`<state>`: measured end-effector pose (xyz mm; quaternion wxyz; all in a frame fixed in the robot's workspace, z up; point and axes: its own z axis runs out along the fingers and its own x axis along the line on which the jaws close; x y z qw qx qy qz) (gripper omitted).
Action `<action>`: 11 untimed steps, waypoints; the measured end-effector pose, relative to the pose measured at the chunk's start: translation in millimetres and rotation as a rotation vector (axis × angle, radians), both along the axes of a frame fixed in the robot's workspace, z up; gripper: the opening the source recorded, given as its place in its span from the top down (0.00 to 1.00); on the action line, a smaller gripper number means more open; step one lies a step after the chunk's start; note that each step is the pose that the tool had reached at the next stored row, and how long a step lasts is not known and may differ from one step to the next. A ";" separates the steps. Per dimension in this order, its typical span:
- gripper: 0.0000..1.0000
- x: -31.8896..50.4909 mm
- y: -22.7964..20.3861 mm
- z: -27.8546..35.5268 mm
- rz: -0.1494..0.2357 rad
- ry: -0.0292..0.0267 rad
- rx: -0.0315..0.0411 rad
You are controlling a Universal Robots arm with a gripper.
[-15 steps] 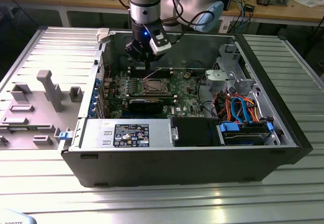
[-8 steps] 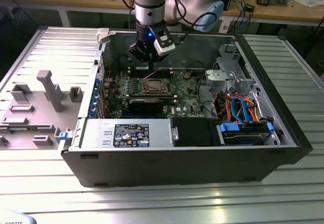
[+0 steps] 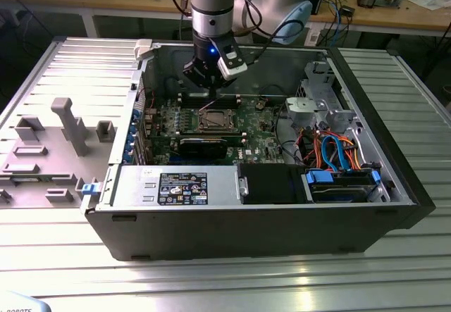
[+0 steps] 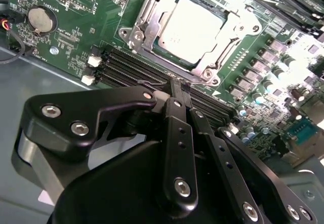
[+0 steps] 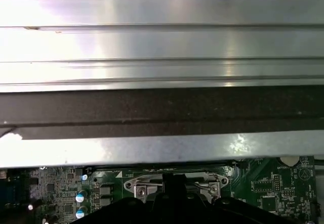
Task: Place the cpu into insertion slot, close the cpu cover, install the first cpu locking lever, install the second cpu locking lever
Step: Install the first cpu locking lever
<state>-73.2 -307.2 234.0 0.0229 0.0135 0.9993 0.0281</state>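
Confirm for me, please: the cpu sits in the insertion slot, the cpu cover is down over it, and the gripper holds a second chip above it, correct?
Not quite: the gripper holds nothing; in the second wrist view its fingers are together and empty. The cpu does sit in the insertion slot with the cpu cover down.

Your arm point(image 3: 211, 5) comes down near-vertical from above, wrist section silver-grey, blue light lit on black flange below it. White camera block sits on wrist toward exterior view's right. Your pincer point(image 3: 206, 95) points straight down at far side of scene. In second wrist view, pincer point(image 4: 181, 85) fingers point(image 4: 175, 114) pressed together, no gap at tips, black linkages folded inward, nothing held.
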 end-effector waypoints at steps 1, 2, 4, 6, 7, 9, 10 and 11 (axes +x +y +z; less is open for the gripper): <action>0.89 0.2 0.1 -1.3 0.000 0.0000 -0.0001; 0.89 0.4 0.5 -2.7 0.001 0.0000 -0.0002; 0.89 1.1 1.5 -4.1 0.001 0.0001 -0.0005; 0.89 2.2 2.1 -5.3 0.001 -0.0001 -0.0005; 0.89 2.2 2.1 -5.3 0.001 0.0002 -0.0008; 0.89 2.2 2.4 -5.6 0.001 0.0000 -0.0007; 0.89 2.2 3.1 -5.6 0.001 0.0000 -0.0007; 0.89 2.2 3.1 -5.6 0.001 0.0001 -0.0007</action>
